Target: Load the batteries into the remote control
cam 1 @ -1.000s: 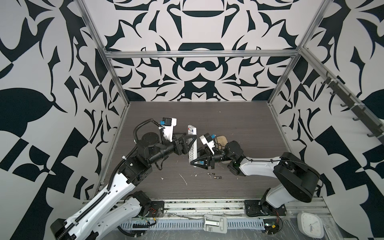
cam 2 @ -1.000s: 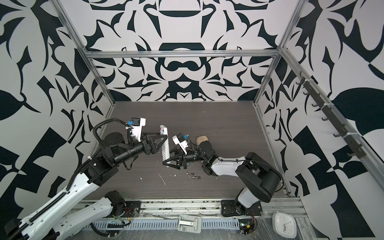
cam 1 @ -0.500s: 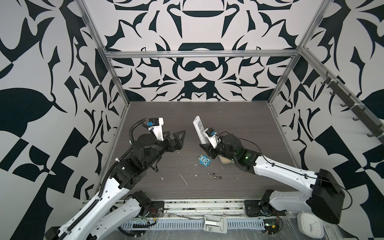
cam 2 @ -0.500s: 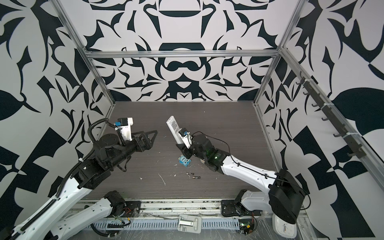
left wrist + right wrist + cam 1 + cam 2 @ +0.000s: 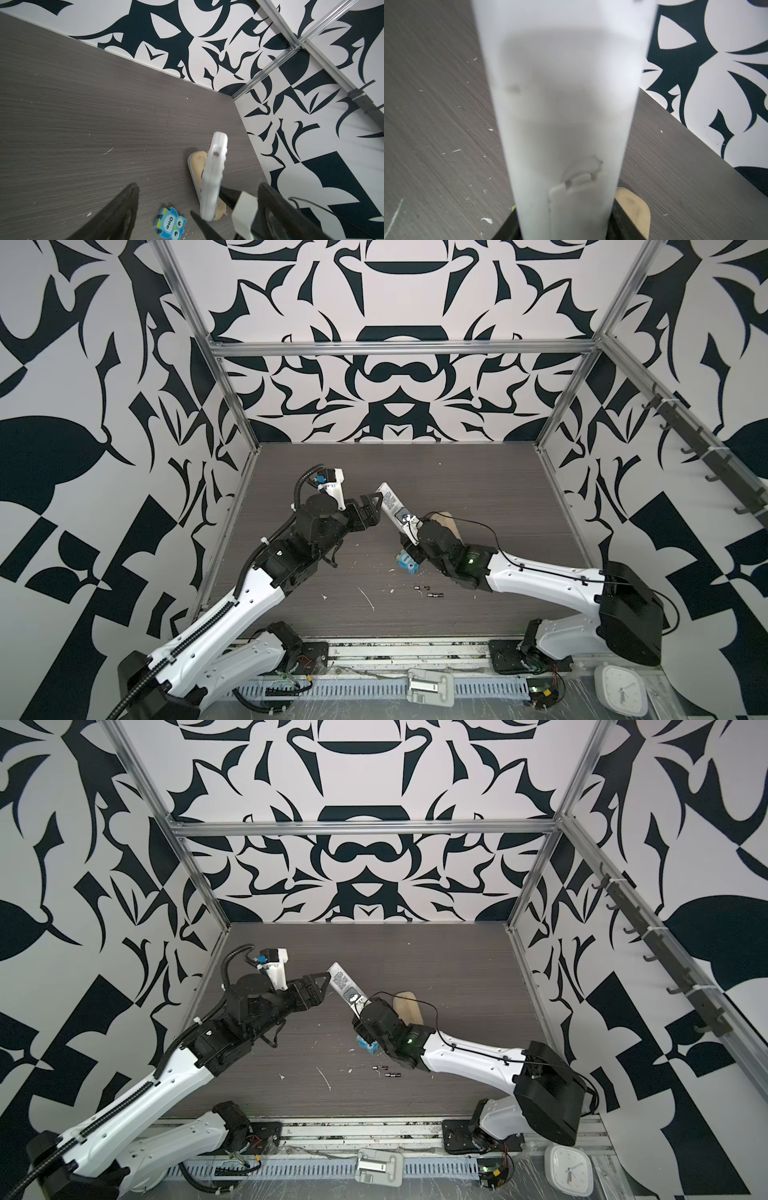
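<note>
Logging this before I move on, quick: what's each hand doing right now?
Left hand: open, holding nothing.
Right hand: closed on the remote control, gripping its lower end.

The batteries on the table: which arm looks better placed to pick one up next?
Probably the left. The right gripper is shut on the remote control, holding it off the table; the left gripper is open and empty beside it. The batteries lie loose.

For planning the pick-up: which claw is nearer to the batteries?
Right. The right claw, holding the remote control, is just behind the batteries; the open left claw is farther, near the remote's top end.
</note>
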`<state>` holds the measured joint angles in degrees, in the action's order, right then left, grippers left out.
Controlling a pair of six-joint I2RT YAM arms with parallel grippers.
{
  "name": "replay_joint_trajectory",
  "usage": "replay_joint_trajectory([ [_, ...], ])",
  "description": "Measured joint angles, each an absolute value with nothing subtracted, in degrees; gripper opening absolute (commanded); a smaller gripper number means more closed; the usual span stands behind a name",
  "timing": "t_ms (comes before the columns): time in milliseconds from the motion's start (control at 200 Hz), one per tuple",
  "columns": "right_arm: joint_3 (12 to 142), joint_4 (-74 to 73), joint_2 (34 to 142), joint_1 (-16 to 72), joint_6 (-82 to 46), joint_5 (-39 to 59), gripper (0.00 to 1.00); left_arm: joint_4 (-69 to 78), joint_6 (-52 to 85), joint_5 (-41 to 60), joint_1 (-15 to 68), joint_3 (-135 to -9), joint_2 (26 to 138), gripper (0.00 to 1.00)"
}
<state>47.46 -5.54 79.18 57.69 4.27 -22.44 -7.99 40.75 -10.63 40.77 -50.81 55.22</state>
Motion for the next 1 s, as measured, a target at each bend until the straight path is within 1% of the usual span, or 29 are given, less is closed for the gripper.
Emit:
replay_joint_trajectory([
  [125, 47.5, -5.6, 79.2, 59.7, 2.8, -21.1, 0.00, -4.9, 41.1, -9.6, 40.8, -50.6, 56.8, 0.86],
  [135, 47.5, -5.6, 79.2, 59.8, 2.7, -21.1, 0.00, -4.7, 41.2, -9.6, 40.8, -50.5, 56.8, 0.83],
  [150, 47.5, -5.6, 79.2, 59.9, 2.5, -21.0, 0.00, -4.2, 41.2, -9.5, 40.8, -50.4, 56.9, 0.81],
  [370, 48.1, -5.3, 79.2, 61.3, -0.6, -20.0, 0.00, -0.7, 43.3, -9.7, 40.8, -48.1, 56.9, 0.60],
  [535, 49.3, -4.7, 79.2, 61.6, -2.9, -19.7, 0.00, 0.7, 44.5, -10.0, 40.8, -45.8, 56.9, 0.54],
  [585, 49.6, -4.4, 79.5, 61.8, -3.3, -19.6, 0.00, 1.3, 44.7, -9.9, 40.8, -45.1, 56.9, 0.50],
  [740, 50.0, -4.4, 80.6, 62.7, -3.7, -19.4, 0.00, 2.3, 45.1, -10.1, 40.8, -43.7, 56.9, 0.44],
  [830, 50.5, -4.2, 81.3, 63.2, -3.6, -19.0, 0.00, 2.3, 45.0, -10.2, 40.8, -43.6, 56.9, 0.30],
  [990, 50.6, -4.1, 81.3, 63.5, -3.5, -18.0, 0.00, 2.2, 43.4, -10.0, 40.8, -43.5, 56.8, 0.14],
  [1000, 50.6, -4.1, 81.3, 63.5, -3.4, -17.9, 0.02, 2.2, 43.4, -10.1, 40.8, -43.5, 56.8, 0.13],
])
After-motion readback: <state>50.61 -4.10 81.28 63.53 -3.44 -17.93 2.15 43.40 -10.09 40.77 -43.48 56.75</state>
